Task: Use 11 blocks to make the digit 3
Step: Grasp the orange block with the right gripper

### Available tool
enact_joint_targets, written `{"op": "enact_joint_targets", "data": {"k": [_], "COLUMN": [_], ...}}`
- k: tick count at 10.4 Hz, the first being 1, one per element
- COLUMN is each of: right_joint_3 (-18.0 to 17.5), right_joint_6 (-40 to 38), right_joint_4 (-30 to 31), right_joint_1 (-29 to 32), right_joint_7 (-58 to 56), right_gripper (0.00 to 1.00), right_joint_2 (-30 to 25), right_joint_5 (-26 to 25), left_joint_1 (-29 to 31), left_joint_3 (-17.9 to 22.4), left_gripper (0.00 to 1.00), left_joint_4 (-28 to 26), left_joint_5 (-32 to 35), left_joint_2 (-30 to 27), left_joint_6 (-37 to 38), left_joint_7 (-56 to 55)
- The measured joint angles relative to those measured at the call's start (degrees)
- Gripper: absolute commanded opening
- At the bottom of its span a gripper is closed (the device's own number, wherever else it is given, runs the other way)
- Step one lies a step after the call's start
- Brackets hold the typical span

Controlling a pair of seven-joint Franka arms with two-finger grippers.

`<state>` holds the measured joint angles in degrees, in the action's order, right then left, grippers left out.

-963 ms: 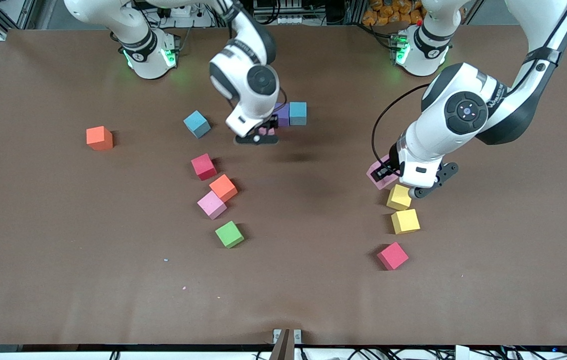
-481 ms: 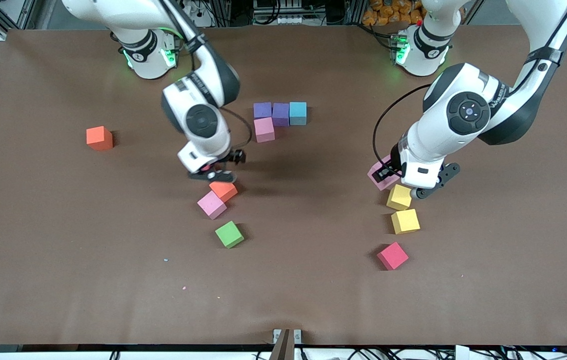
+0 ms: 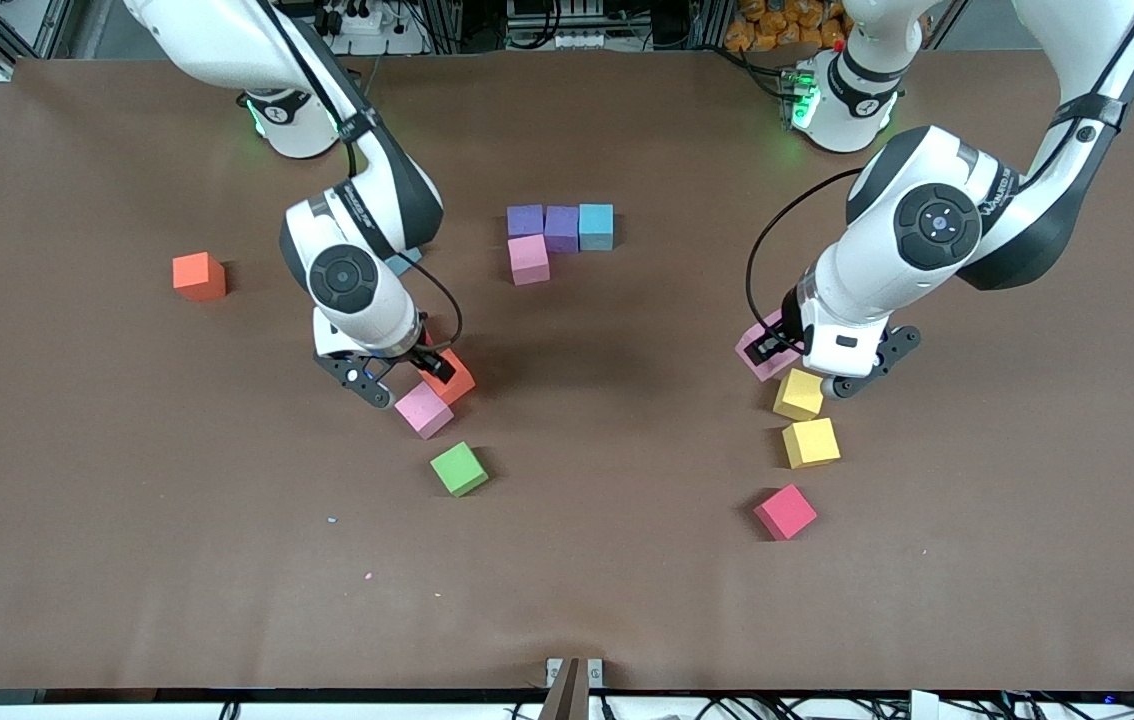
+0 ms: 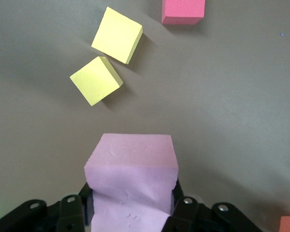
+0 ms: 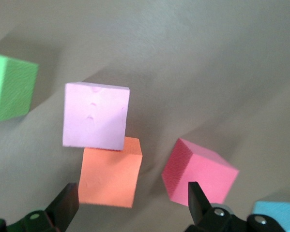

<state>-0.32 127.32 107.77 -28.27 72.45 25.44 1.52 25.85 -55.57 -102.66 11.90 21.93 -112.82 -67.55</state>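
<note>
Left gripper (image 4: pixel 130 212) shut on a pink block (image 4: pixel 131 181). Right gripper (image 5: pixel 130 203) wide open over an orange block (image 5: pixel 111 178) mid-table. Soft, light foam; best pinched on flat sides.

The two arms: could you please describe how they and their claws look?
Both arms are glossy white with dark grey joint bands and round dark caps. Each carries a black cable looping to the wrist and green lights at the base. The left claw and right claw are black, with two fingers.

Red cube (image 3: pixel 424 338) and blue cube (image 3: pixel 401 262) mostly behind right arm.
</note>
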Motion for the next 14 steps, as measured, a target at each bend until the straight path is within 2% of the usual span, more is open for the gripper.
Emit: {"op": "enact_joint_targets", "data": {"k": [2,4,5,6,8,9,10,11,12,13,14], "right_joint_3": [-0.39,-0.68,-0.72,-0.71,-0.84,-0.97,-0.98,-0.98,-0.95,-0.9,-0.91], "right_joint_6": [3.93,6.61,7.5,8.24,9.61,9.61,9.61,9.61,9.61,9.58,9.58], "right_joint_4": [-0.03,-0.04,-0.04,-0.06,-0.07,-0.07,-0.07,-0.07,-0.13,-0.17,-0.17], "right_joint_1": [-0.18,-0.52,-0.57,-0.58,-0.73,-1.34,-2.14,-2.53,-2.53,-2.52,-2.55], "right_joint_7": [14.26,22.87,23.91,23.96,19.02,13.67,9.89,7.41,5.53,4.13,2.59], "right_gripper": [1.0,1.0,1.0,0.89,0.84,0.71,0.38,0.2,0.07,0.0,0.0], "right_joint_2": [1.89,3.25,3.92,4.61,6.4,7.29,7.88,8.13,8.14,8.14,8.14], "right_joint_5": [0.06,0.06,0.05,0.01,-0.39,-0.39,-0.38,-0.38,-0.38,-0.38,-0.39], "left_joint_1": [-0.01,-0.01,-0.01,-0.02,-0.02,-0.03,-0.03,-0.03,-0.03,-0.03,-0.03], "left_joint_3": [0.0,0.0,0.0,0.0,0.0,-0.01,-0.01,-0.01,-0.01,-0.01,-0.01], "left_gripper": [0.17,0.17,0.17,0.17,0.17,0.17,0.17,0.17,0.17,0.18,0.18], "left_joint_4": [0.02,0.04,0.04,0.05,0.05,0.05,0.05,0.05,0.05,0.05,0.05], "left_joint_5": [0.0,0.0,0.0,0.0,0.0,0.0,0.0,0.0,0.0,0.0,0.0], "left_joint_2": [0.0,0.0,0.0,0.0,0.0,0.0,0.0,0.0,0.0,0.0,0.0], "left_joint_6": [0.06,0.08,0.09,0.1,0.12,0.13,0.13,0.13,0.13,0.13,0.14], "left_joint_7": [0.0,0.0,0.0,0.0,0.0,0.0,0.0,0.0,0.0,0.0,0.0]}}
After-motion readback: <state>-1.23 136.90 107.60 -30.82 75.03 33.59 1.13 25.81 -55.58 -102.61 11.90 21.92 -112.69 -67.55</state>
